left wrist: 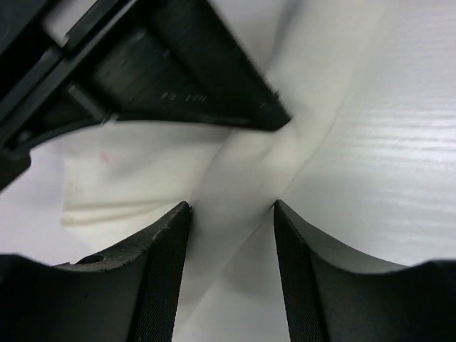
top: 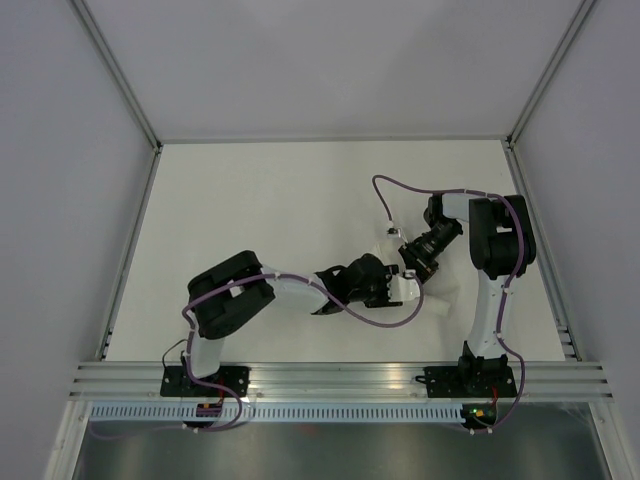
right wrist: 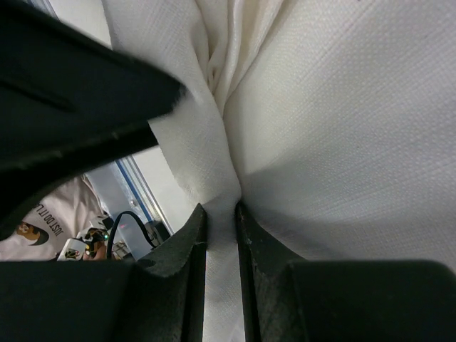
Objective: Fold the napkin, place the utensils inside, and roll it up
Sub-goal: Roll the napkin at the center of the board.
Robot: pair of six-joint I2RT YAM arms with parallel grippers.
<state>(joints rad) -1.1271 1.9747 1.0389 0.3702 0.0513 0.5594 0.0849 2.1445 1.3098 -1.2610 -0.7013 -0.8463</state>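
The white napkin (top: 411,291) is bunched between my two grippers at the table's right middle. My right gripper (top: 408,268) is shut on a pinched fold of it; the right wrist view shows cloth (right wrist: 320,107) squeezed between the jaws (right wrist: 221,214). My left gripper (top: 390,288) is open, its fingers (left wrist: 231,214) straddling a raised ridge of the napkin (left wrist: 235,171) without pressing it. The right gripper's dark finger (left wrist: 214,78) shows just beyond. The left gripper fills the upper left of the right wrist view (right wrist: 71,107). No utensils show in any view.
The white tabletop (top: 270,210) is walled by grey panels at the back and sides. An aluminium rail (top: 340,380) runs along the near edge with both arm bases on it. Purple cables (top: 400,185) loop off the arms.
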